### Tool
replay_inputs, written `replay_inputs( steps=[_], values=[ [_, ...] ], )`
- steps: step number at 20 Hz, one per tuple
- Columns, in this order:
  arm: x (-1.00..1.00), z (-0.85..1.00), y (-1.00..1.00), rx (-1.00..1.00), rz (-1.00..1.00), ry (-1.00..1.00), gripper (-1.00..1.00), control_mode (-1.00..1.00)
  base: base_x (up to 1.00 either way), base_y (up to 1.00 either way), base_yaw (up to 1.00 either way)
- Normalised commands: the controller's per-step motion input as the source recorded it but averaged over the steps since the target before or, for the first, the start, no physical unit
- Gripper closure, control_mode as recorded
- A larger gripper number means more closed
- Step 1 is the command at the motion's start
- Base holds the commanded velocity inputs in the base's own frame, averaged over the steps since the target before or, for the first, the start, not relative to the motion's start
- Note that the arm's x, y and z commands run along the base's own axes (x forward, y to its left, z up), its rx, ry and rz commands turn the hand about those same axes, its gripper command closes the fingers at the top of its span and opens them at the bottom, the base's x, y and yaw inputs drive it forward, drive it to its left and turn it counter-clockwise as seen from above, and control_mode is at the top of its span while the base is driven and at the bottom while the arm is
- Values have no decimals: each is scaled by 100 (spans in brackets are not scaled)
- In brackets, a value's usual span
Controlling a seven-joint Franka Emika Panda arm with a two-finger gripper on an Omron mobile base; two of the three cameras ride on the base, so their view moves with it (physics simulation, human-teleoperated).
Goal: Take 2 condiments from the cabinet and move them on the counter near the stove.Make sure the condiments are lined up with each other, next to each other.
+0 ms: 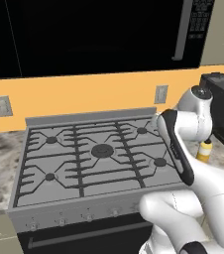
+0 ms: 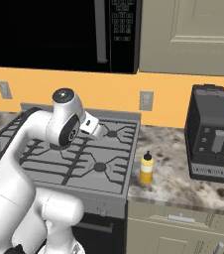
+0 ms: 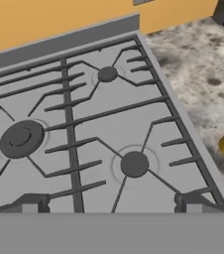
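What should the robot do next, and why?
Probably head back toward the cabinet for the red bottle. The yellow bottle already stands upright on the counter beside the stove, alone, and the gripper hangs open and empty over the burners.

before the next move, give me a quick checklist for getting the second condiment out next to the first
1. Gripper open and empty: ok, its tips stand wide apart over the grey steel gas stove with nothing between them.
2. Yellow squeeze bottle with black cap upright on the mottled grey stone counter beside the stove: ok.
3. Bare counter next to the bottle for a second one: ok.
4. Red squeeze bottle located: cannot tell.
5. Beige wall cabinet open: not ok, its door looks shut.
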Motion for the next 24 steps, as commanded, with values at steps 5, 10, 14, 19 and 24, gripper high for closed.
replay_inputs(
  steps=[5, 10, 14, 19, 24],
  values=[
    [-2, 2, 0, -5, -14, 8, -100, -100, 0, 0, 0],
    [-4, 2, 0, -3, 0, 0, -100, -100, 0, 0, 0],
    [-15, 8, 0, -1, 0, 0, -100, -100, 0, 0, 0],
    [-28, 21, 2, 0, 5, -4, -100, -100, 0, 0, 0],
    [-22, 22, 11, 0, 16, -1, -100, -100, 0, 0, 0]
  ],
)
